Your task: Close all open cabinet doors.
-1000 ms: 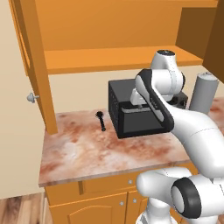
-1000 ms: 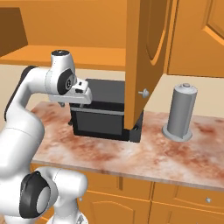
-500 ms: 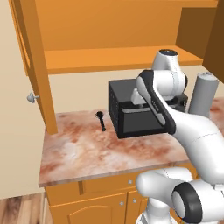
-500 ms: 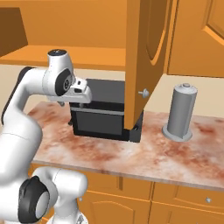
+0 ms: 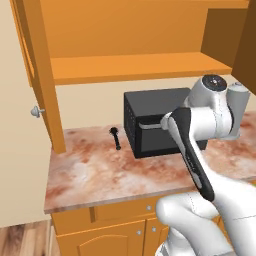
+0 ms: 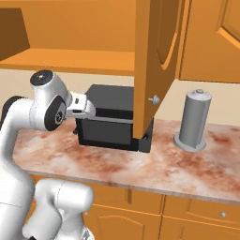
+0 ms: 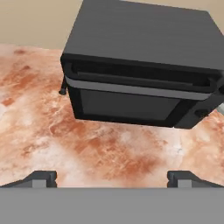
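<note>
Two cabinet doors stand open over the counter. The left door is seen edge-on, its round knob low on it; the cabinet's inner side wall shows as a dark panel at the upper left. The right door swings out in front of the toaster oven, with its knob near the bottom corner, and its dark edge shows at the far right. My gripper is open and empty, hovering above the counter and facing the toaster oven. My white hand is left of the right door.
A black toaster oven sits on the marble counter. A dark utensil lies left of it. A grey canister stands to the right. A closed door is beyond the right open one. The open shelf spans between the doors.
The arm's upper joint has dropped lower and come back toward the cameras. The doors, toaster oven and canister have not moved.
</note>
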{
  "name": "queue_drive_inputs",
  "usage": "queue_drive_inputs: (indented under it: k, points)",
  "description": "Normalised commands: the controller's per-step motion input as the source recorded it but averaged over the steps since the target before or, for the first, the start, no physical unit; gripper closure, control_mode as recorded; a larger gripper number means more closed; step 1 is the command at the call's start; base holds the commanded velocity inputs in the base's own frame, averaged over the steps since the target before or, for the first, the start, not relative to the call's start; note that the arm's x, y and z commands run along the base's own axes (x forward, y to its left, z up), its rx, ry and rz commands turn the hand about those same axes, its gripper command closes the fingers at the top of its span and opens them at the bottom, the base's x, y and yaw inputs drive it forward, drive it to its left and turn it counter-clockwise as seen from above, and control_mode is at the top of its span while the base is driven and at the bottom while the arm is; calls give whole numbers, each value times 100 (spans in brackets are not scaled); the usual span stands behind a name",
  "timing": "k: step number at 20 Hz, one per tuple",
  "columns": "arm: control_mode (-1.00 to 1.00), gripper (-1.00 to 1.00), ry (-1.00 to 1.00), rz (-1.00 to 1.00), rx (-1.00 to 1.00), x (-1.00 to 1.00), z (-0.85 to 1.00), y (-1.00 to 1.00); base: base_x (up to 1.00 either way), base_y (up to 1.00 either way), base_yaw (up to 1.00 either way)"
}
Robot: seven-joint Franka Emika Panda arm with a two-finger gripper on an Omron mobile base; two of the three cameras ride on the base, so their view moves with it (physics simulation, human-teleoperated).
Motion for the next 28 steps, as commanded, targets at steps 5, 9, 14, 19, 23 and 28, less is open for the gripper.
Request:
queue_drive_inputs:
  k: [5, 9, 14, 19, 23, 28]
  points:
    - [-100, -100, -28, 0, -2, -37, 0, -31, 0, 0, 0]
    - [-100, -100, -27, -1, 0, -55, 0, -47, 0, 0, 0]
    - [-100, -100, -25, -2, 0, -70, 0, -57, 0, 0, 0]
    - [-100, -100, -25, -4, 0, -86, -3, -56, 0, 0, 0]
    - [-100, -100, -21, 0, 0, -89, -17, -28, 0, 0, 0]
    - [-100, -100, -27, 0, 0, -70, -14, -8, 0, 0, 0]
